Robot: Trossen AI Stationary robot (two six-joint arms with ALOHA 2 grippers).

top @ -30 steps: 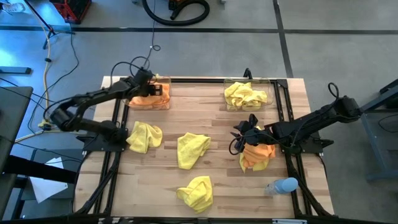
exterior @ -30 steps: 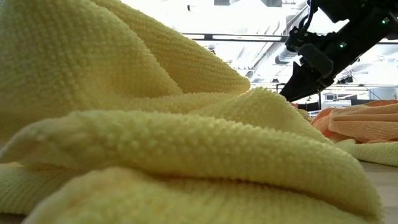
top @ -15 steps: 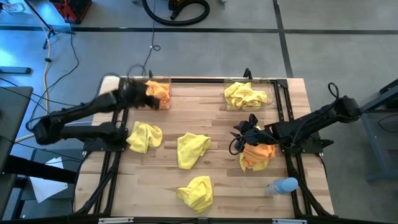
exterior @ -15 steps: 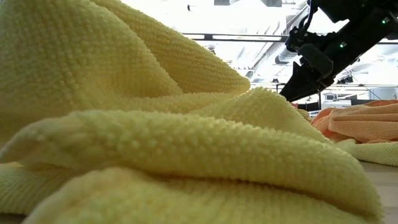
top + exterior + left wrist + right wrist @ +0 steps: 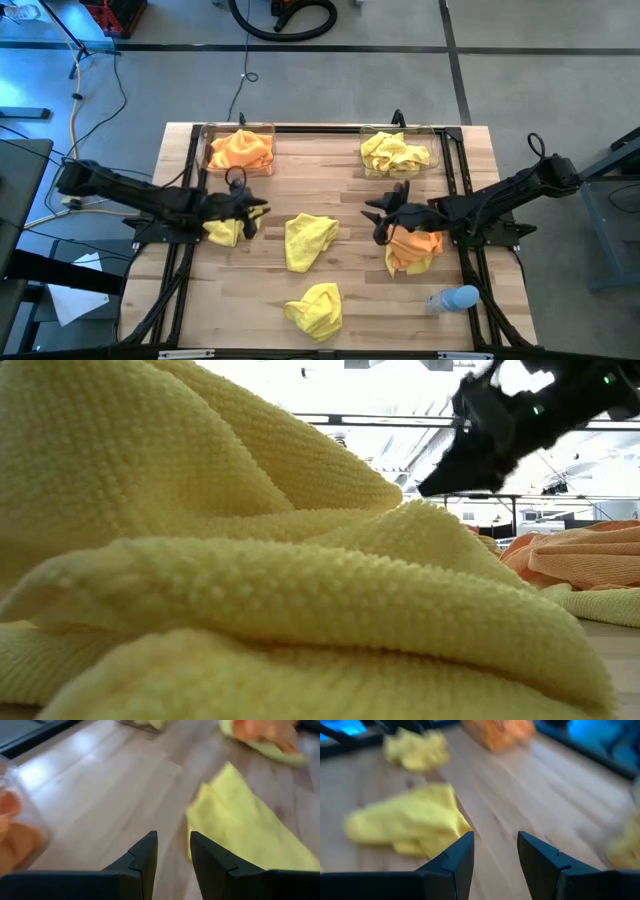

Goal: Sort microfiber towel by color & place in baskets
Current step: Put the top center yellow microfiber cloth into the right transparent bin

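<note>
Orange microfiber towel [image 5: 241,150] lies in the far-left basket [image 5: 208,133], and yellow towel [image 5: 396,153] in the far-right basket [image 5: 432,132]. Four yellow towels lie on the table: left [image 5: 222,232], middle [image 5: 309,240], near and one under the orange towel at right. The near one [image 5: 250,580] fills the low view. An orange towel [image 5: 413,250] lies right of centre. My left gripper [image 5: 258,211] [image 5: 173,845] is open and empty over the left yellow towel's right edge, facing the middle towel [image 5: 240,825]. My right gripper [image 5: 372,212] [image 5: 495,845] hangs open and empty above the orange towel's left end.
A pale blue rounded object [image 5: 456,298] lies near the table's front right corner. Black frame rails [image 5: 185,270] run along both sides of the wooden top. Bare wood shows between the baskets and around the middle towel.
My left gripper has swung away from the far-left basket toward the table's near edge and centre, and now hangs over the left yellow towel. The orange towel stays in the basket. My right gripper has tipped its fingers up a little above the orange towel.
</note>
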